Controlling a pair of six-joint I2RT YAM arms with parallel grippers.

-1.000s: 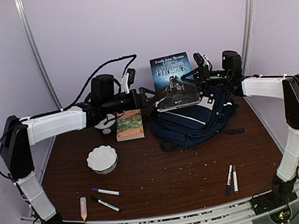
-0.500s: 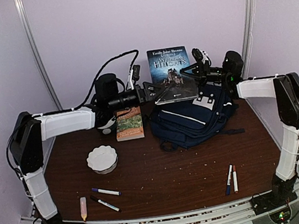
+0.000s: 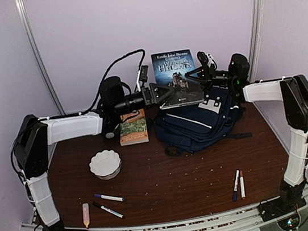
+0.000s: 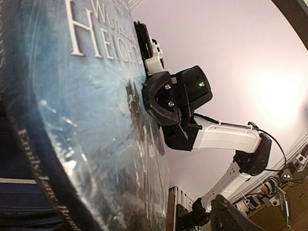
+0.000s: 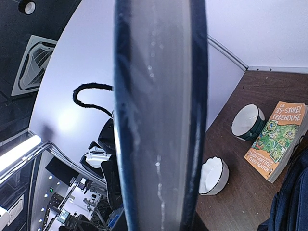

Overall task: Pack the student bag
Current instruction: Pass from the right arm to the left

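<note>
Your right end effector (image 3: pixel 200 73) clamps glossy Wuthering Heights book (image 3: pixel 175 73) upright above striped navy fabric student bag (image 3: pixel 192 122); left end effector (image 3: pixel 165 92) spread wide.

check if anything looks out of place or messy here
The blue book is off the table, held upright by its edge in the right gripper above the student bag. Pale specks are scattered over the brown tabletop. Nothing looks spilled or broken.
</note>
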